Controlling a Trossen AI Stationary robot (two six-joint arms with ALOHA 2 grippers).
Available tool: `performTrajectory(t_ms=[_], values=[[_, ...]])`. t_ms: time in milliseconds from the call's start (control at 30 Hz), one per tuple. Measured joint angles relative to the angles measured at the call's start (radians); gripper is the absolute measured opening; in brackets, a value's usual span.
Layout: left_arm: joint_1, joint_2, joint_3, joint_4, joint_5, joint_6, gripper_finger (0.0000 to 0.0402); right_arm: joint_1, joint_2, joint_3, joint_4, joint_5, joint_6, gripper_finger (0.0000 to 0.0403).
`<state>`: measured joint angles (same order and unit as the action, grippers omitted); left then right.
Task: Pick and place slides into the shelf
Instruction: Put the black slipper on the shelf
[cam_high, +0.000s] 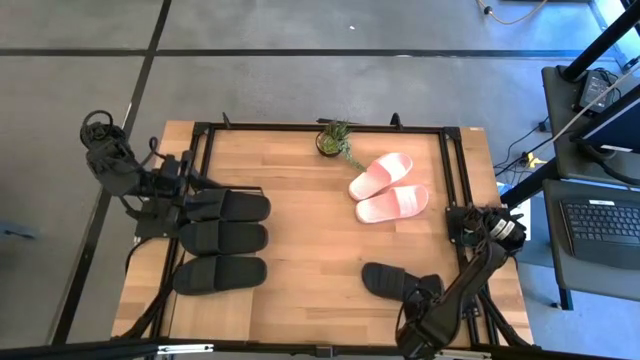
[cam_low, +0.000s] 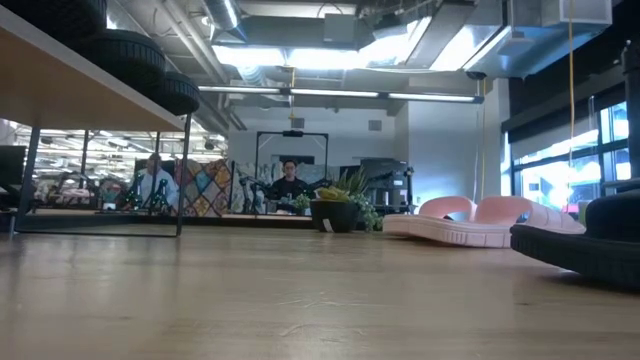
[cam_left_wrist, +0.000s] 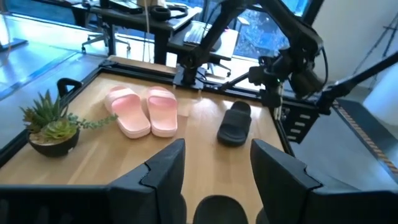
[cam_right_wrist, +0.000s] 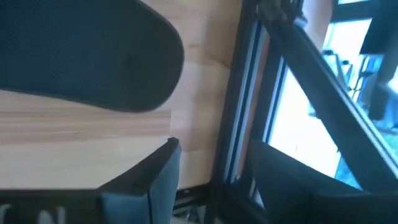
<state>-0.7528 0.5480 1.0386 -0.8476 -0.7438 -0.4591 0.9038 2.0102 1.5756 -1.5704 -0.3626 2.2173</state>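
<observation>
- Here, the left gripper (cam_left_wrist: 214, 180) holds its two dark fingers (cam_left_wrist: 166, 171) spread apart, and the rounded end of a black slide (cam_left_wrist: 217, 210) shows in the gap between them; whether the fingers touch it cannot be told.
- From above, the left gripper (cam_high: 190, 208) sits at the left side of the table, at the end of the farthest of three black slides.
- These three black slides (cam_high: 222, 238) lie side by side in a column on the shelf (cam_high: 190, 300), a narrow light-wood plank running near to far along the table's left edge; in the low view the shelf (cam_low: 60, 95) shows as a raised board at the left with the dark slides on top.
- The right gripper (cam_right_wrist: 208, 180) has its fingers parted with nothing between them, over bare wood next to the table's dark frame rail, and a black sole fills the space just beyond.
- From above, the right gripper (cam_high: 425, 318) is at the near right corner, just beside the fourth black slide (cam_high: 395, 280), which lies flat on the tabletop (cam_high: 310, 250).
- The two pink slides (cam_high: 388, 190) lie together at the far right of the table, well apart from the shelf.
- A small potted plant (cam_high: 335, 140) stands at the far edge, near the middle.
</observation>
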Motion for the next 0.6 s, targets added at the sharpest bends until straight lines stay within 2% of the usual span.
performTrajectory(t_ms=[67, 200, 333, 600], values=[[0.0, 0.0, 0.0, 0.002, -0.012, -0.002, 0.0175, -0.001, 0.0, -0.015, 0.0, 0.0, -0.004, 0.0195], [0.0, 0.0, 0.0, 0.018, -0.034, -0.002, 0.0175, -0.001, 0.0, -0.058, 0.002, 0.025, 0.143, 0.0195], [0.0, 0.0, 0.0, 0.032, -0.047, -0.002, 0.0175, -0.001, -0.001, -0.089, 0.018, 0.055, 0.156, 0.0195], [0.0, 0.0, 0.0, 0.034, -0.061, -0.001, 0.0175, -0.001, -0.155, -0.325, 0.292, 0.124, 0.179, 0.0195]])
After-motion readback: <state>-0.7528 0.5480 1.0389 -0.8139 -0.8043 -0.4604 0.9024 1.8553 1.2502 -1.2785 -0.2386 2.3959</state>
